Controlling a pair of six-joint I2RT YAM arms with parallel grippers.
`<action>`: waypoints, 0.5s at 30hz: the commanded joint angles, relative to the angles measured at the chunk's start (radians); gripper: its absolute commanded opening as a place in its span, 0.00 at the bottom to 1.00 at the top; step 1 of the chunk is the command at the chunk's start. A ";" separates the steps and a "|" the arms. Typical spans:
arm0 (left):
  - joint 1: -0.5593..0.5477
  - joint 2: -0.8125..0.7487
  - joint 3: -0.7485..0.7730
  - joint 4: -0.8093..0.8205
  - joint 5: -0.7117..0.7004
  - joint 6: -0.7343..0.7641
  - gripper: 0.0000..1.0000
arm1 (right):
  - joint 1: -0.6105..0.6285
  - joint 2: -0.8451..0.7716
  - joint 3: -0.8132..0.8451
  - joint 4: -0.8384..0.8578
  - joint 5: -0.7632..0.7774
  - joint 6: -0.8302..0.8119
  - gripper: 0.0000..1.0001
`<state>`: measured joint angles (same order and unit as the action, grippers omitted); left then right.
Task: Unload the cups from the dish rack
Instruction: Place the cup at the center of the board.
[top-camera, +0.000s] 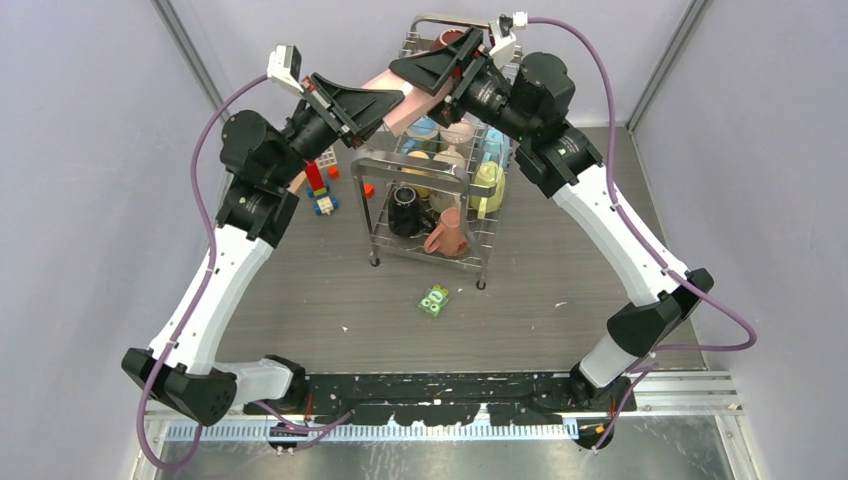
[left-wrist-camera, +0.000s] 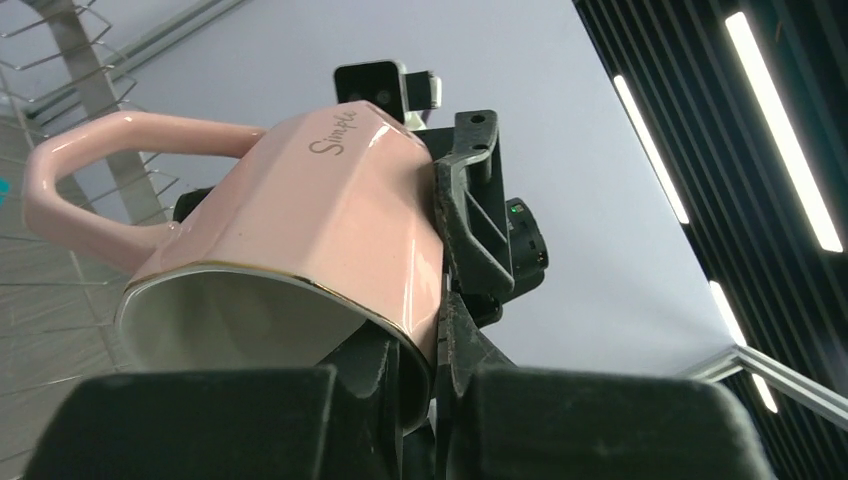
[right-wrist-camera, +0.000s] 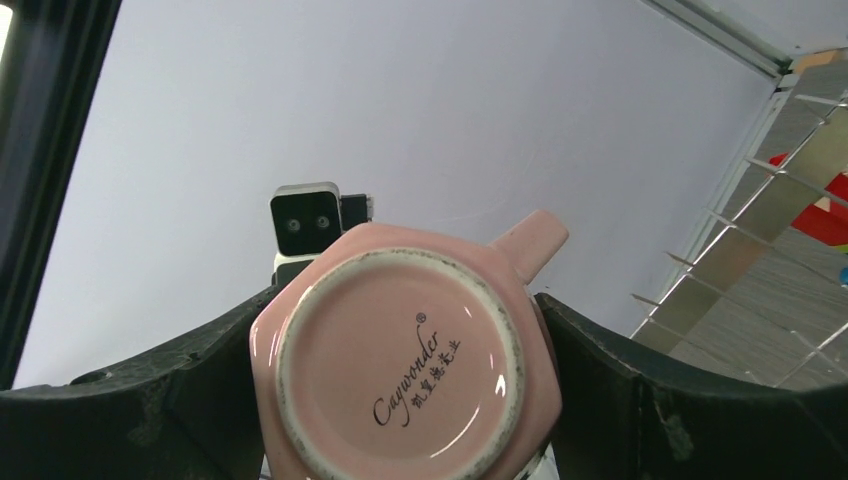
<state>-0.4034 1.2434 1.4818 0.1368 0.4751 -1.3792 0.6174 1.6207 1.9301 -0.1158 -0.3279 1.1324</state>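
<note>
A pale pink cup (top-camera: 398, 100) hangs in the air at the dish rack's (top-camera: 383, 160) upper left, held between both grippers. My left gripper (left-wrist-camera: 432, 345) is shut on the cup's gold-edged rim (left-wrist-camera: 300, 215), one finger inside the mouth and one outside. My right gripper (right-wrist-camera: 400, 385) has its two fingers pressed against opposite sides of the cup's body, and the cup's base (right-wrist-camera: 400, 375) faces the right wrist camera. More cups sit in the rack: a black one (top-camera: 405, 212), a salmon one (top-camera: 447, 235), a yellow one (top-camera: 487, 188), a cream one (top-camera: 450, 160) and a dark red one (top-camera: 452, 40) at the back.
Coloured toy blocks (top-camera: 320, 185) lie left of the rack. A small green packet (top-camera: 435, 300) rests on the table in front of it. Grey walls close in on both sides and behind. Rack wires (right-wrist-camera: 790, 250) show at the right wrist view's edge.
</note>
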 joint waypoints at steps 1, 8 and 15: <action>0.006 -0.015 0.002 0.090 0.010 -0.004 0.00 | 0.001 -0.090 0.009 0.152 -0.032 0.002 0.17; 0.007 -0.021 0.017 0.105 -0.012 0.039 0.00 | 0.000 -0.128 -0.038 0.155 -0.023 -0.045 0.99; 0.009 -0.041 0.029 0.161 -0.146 0.061 0.00 | 0.001 -0.205 -0.106 0.139 0.002 -0.105 1.00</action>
<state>-0.4122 1.2430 1.4807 0.1852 0.4885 -1.3720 0.6178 1.5364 1.8343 -0.0761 -0.3305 1.0821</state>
